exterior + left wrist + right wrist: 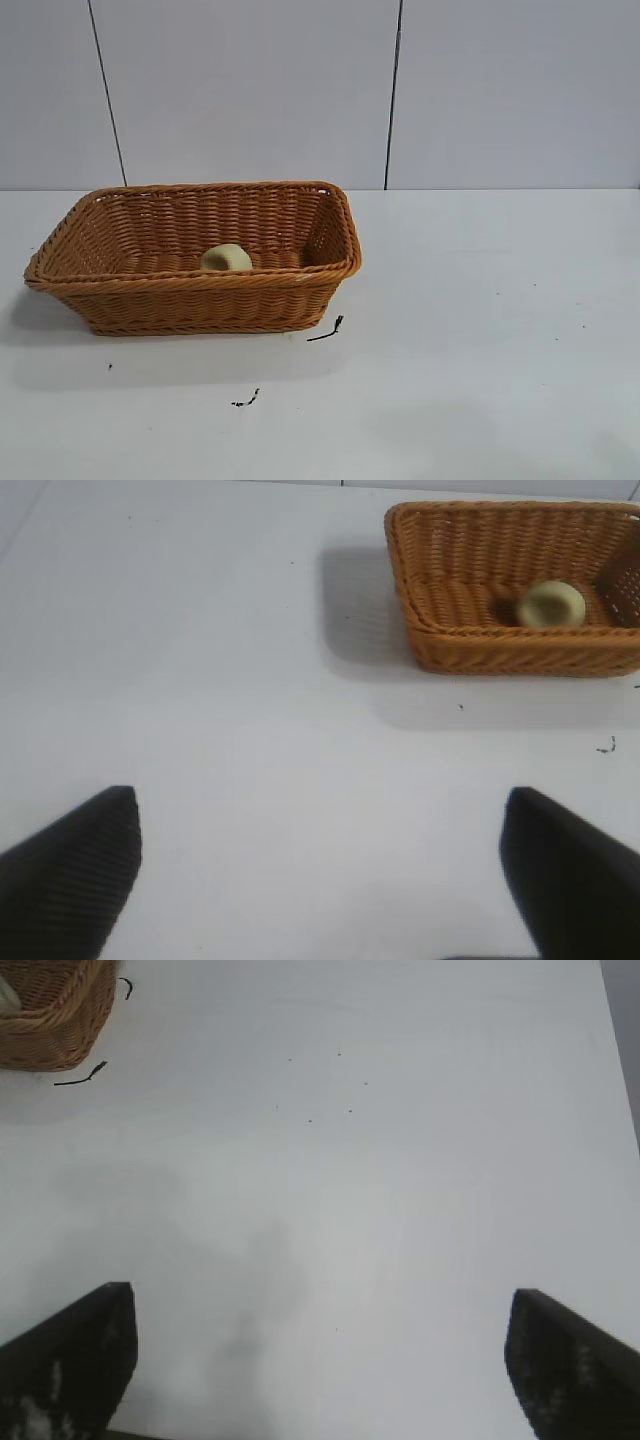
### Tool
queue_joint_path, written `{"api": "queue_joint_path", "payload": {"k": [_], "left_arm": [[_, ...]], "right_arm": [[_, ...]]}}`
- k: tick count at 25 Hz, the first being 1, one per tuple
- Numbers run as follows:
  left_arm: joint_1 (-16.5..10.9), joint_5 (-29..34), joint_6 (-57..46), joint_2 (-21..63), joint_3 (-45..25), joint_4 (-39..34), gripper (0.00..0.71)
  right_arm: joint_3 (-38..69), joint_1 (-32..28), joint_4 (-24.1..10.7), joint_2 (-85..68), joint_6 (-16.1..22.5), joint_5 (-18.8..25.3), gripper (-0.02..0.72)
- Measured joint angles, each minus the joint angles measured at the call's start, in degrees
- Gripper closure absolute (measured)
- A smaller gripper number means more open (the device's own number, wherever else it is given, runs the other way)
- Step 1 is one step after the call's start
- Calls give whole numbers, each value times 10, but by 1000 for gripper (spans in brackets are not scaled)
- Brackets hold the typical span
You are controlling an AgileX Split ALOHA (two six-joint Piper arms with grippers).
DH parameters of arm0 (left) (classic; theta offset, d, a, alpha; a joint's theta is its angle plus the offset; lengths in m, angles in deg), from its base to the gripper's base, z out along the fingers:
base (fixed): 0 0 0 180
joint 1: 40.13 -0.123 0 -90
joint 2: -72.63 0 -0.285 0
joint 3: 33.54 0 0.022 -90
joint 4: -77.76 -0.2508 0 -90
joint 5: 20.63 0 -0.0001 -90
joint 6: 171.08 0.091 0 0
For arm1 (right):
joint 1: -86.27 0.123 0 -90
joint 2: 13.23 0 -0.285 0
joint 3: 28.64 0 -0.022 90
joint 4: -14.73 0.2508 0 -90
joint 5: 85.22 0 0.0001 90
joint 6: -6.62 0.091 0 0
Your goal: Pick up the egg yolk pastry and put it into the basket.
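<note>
Although the task asks for a pick, the egg yolk pastry [227, 258] already lies inside the basket [190, 283], on its floor near the front wall, and the basket stands on the left part of the white worktop [480, 330]. Both arms are away from it: the left claw [320, 865] is released and empty over bare worktop well apart from the basket, and the right claw [320, 1350] is spread wide and empty too. I judge the pastry light, soft and crumbly, so any hold should be gentle, across its round side.
</note>
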Motion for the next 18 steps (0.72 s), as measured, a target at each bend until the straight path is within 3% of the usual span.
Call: {"api": "queue_joint_path", "payload": {"k": [18], "left_arm": [[0,0,0,0,0,0,14]], "right_arm": [[1,-15,4,-88,0,0,10]]}}
